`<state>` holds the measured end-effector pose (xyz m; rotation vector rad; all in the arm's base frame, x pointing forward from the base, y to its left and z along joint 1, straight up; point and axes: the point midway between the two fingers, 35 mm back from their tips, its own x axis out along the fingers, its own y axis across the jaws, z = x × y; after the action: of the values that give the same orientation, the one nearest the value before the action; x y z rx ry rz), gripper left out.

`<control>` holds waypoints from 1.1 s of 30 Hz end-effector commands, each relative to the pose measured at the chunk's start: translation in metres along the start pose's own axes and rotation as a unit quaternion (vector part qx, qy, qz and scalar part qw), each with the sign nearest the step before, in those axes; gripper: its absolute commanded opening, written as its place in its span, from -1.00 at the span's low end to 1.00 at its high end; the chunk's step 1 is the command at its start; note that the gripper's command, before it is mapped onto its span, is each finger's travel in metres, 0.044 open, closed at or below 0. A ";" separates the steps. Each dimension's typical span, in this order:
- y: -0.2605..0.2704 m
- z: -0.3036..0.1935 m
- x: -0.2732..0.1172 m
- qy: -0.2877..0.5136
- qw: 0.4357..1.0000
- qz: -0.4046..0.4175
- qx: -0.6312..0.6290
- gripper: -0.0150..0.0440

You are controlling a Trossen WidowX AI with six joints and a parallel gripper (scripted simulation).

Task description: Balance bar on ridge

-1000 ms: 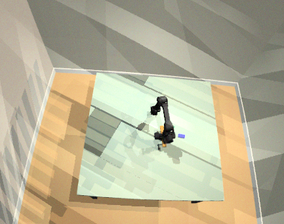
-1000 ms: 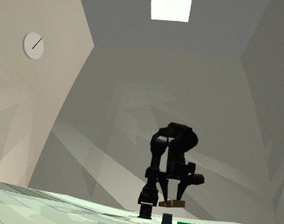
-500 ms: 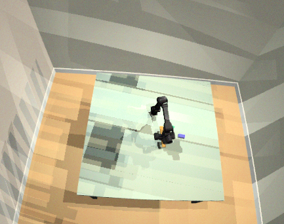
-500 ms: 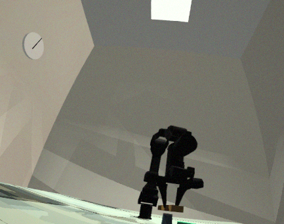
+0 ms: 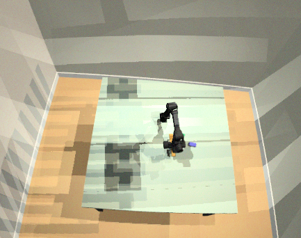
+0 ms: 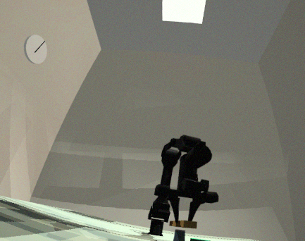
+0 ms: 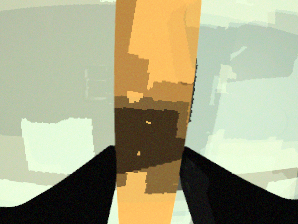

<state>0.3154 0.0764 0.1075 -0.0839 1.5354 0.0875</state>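
The orange bar [image 5: 173, 154] [image 6: 189, 225] [image 7: 162, 40] is held in the air and looks about level. In the wrist view it runs up and down the picture between the fingers. My gripper [image 6: 184, 223] [image 7: 148, 153] is shut on the bar, one fingertip on each long side. The ridge, a blue-grey block [image 6: 179, 235], shows at the bottom edge of the exterior view, below the bar, with a gap between them in that view. Its base is cut off there. In the top view the arm covers the middle of the bar, and I cannot make out the ridge surely.
A blue-violet block [image 5: 192, 144] lies on the pale green table [image 5: 207, 174], just right of the gripper. A green block [image 5: 183, 134] [image 6: 203, 239] is partly hidden behind the arm in the top view. The arm's base stands farther back on the table.
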 end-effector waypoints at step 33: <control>0.000 -0.001 0.004 0.002 1.000 0.002 -0.002 -0.49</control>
<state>0.3154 0.0763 0.1052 -0.0838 1.5347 0.0876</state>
